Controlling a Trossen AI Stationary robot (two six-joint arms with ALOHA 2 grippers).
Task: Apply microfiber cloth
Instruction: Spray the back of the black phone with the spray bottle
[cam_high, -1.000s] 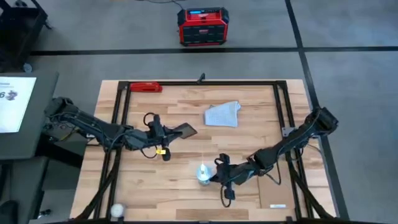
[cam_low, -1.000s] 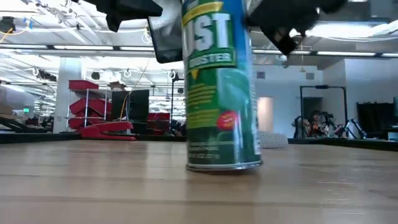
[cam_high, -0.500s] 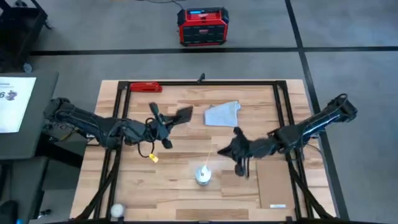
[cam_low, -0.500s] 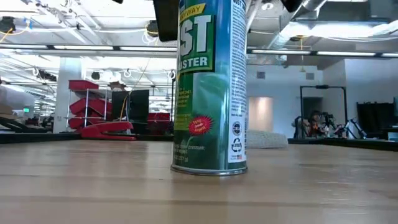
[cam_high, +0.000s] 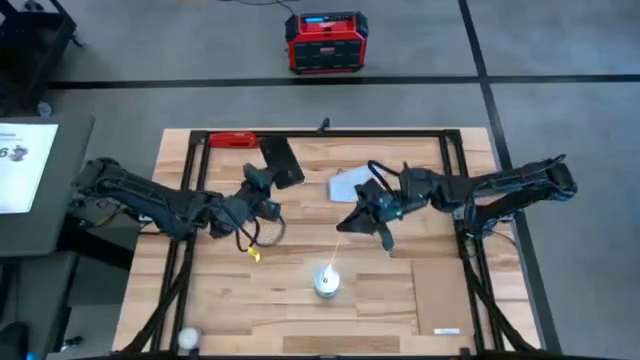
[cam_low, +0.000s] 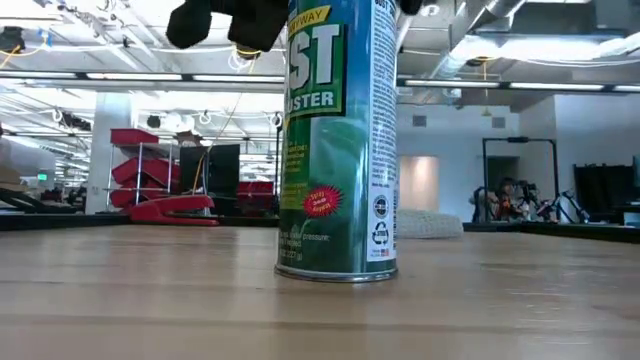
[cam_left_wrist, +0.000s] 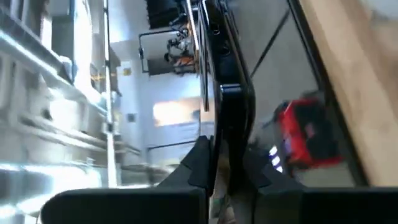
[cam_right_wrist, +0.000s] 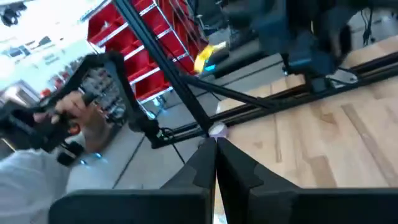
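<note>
While the can (cam_high: 326, 282) stands where it stood half a second ago, both arms have swung toward the far side of the table (cam_high: 230, 300). The left gripper (cam_high: 268, 183) has carried the phone (cam_high: 281, 161) from beside the cloth (cam_high: 350, 185) up near the red stapler (cam_high: 234, 141); its fingers are clamped on the phone's thin black edge, as the left wrist view shows. The right gripper (cam_high: 378, 206) has moved in over the cloth's near edge, partly covering it; its fingers (cam_right_wrist: 205, 163) are pressed together on nothing.

The cloth lies flat at the table's far middle, pale grey-blue and soft, well apart from the can. The table is pale butcher-block wood with a black frame; a tan patch (cam_high: 437, 290) lies at its right near corner. On the grey floor beyond sits a red box (cam_high: 326, 43). The low view shows the green can's glossy label (cam_low: 338, 140) before a bright hall.
</note>
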